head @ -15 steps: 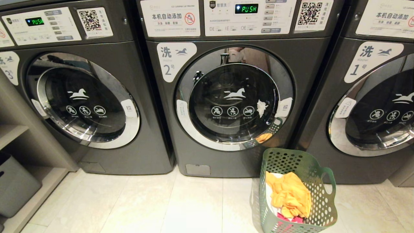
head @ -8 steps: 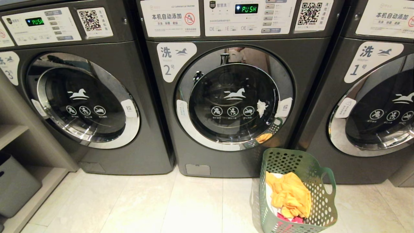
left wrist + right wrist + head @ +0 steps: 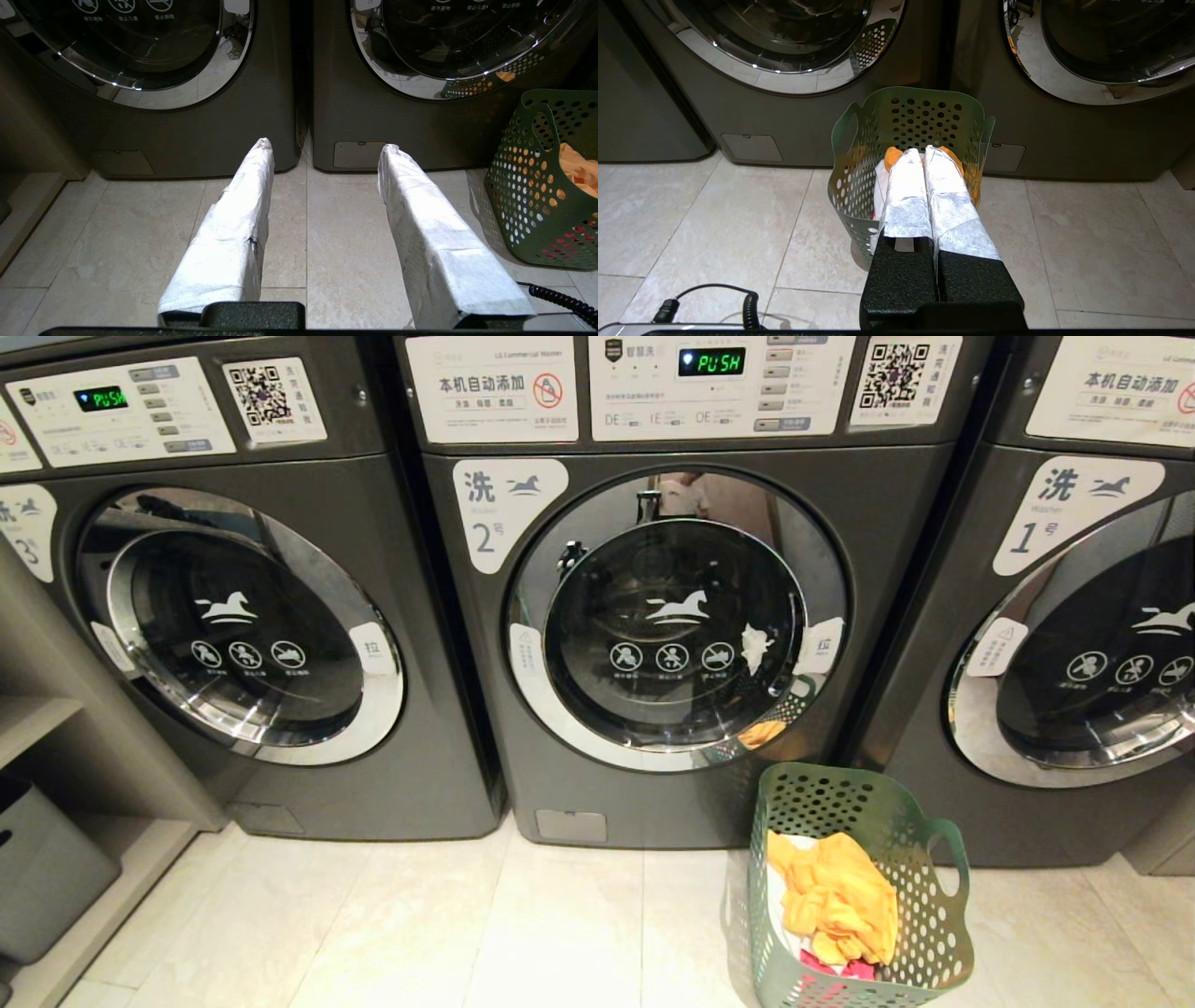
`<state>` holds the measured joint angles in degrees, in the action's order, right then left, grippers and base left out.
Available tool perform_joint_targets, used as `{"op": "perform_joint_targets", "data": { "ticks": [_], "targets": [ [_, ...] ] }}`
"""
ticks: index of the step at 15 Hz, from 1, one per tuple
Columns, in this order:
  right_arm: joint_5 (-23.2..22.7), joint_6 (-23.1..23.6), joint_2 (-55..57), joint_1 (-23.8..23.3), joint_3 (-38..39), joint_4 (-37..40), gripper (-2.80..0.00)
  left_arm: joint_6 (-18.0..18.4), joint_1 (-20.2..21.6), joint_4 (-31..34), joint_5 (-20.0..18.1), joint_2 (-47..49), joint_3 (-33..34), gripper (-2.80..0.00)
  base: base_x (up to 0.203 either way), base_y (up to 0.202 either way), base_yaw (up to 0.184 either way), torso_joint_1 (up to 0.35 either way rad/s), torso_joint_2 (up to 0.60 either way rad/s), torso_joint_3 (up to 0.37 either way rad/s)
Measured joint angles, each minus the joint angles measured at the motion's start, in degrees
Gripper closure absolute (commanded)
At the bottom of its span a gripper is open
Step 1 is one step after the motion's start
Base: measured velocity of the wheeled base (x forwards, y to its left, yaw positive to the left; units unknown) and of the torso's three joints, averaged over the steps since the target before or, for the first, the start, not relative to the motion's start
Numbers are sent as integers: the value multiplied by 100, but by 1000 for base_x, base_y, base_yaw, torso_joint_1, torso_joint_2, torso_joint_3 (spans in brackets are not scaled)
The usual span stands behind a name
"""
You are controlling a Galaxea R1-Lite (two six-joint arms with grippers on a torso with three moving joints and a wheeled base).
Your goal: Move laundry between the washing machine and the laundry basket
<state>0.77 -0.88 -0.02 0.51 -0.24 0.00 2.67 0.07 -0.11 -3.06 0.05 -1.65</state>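
Observation:
The washing machine (image 3: 672, 616), dark grey and labelled 2, stands in the middle with its round glass door closed and its display showing PUSH. Just right of its door, the green laundry basket (image 3: 840, 793) sits on the floor. It holds the laundry: an orange-yellow garment (image 3: 840, 896) on top, with a pink piece (image 3: 840, 969) and white cloth (image 3: 775, 905) beneath. Neither arm shows in the head view. My left gripper (image 3: 327, 145) hangs open and empty low over the tiles, facing the gap between two machines. My right gripper (image 3: 923, 150) is shut and empty, pointing at the basket (image 3: 920, 112).
Like machines stand either side, number 3 (image 3: 233, 616) on the left and number 1 (image 3: 1074, 644) on the right. A shelf unit with a grey bin (image 3: 47, 868) fills the left edge. A coiled black cable (image 3: 560, 298) shows low in both wrist views.

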Motion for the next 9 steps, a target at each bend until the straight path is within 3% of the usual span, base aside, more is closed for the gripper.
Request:
{"op": "perform_joint_targets", "data": {
  "ticks": [9],
  "targets": [
    [2, 0, 0, 0, -2, 0, 0, -160, -2, 4, 20, -2, -2, 0, 0, 0, 0, 0, 0, 0]
  ]
}}
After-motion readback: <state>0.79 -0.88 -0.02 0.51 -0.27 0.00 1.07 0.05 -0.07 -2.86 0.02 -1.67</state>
